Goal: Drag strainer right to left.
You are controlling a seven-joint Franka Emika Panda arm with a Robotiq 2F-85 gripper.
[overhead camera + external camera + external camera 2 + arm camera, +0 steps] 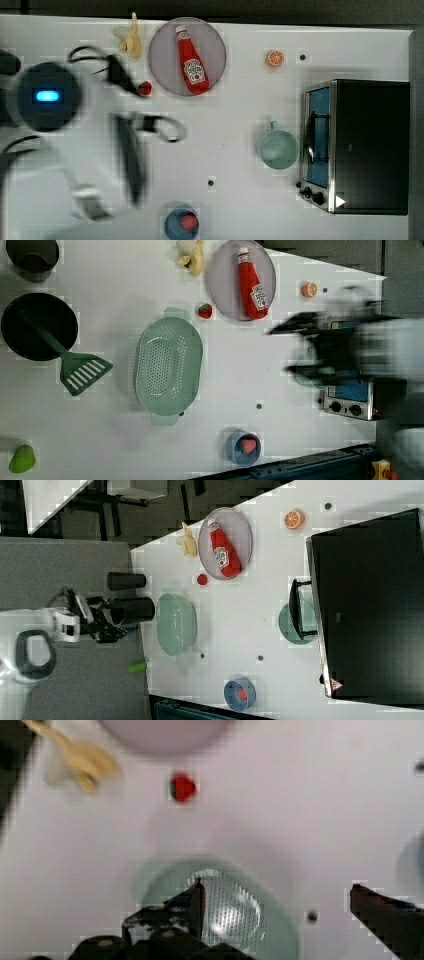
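Step in hand, as I judge: approach, no contact with strainer (168,366) yet. Gripper (275,907) high above it, fingers spread wide, holding nothing; perforated floor visible between them in wrist view.

Next move calls for: descend, put one finger inside rim, then pull sideways.

Strainer: pale green oval, grid of small holes, small tab handles at both ends. Sits in centre-left of left view, below strawberry (205,311), upright on white table (115,285).

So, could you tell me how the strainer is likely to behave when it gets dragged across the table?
The strainer looks like thin perforated plastic, so probably light and fairly stiff. Its wide oval bowl sits low, so it should slide on the smooth white table rather than tip. Pulled by one rim, it may swivel.
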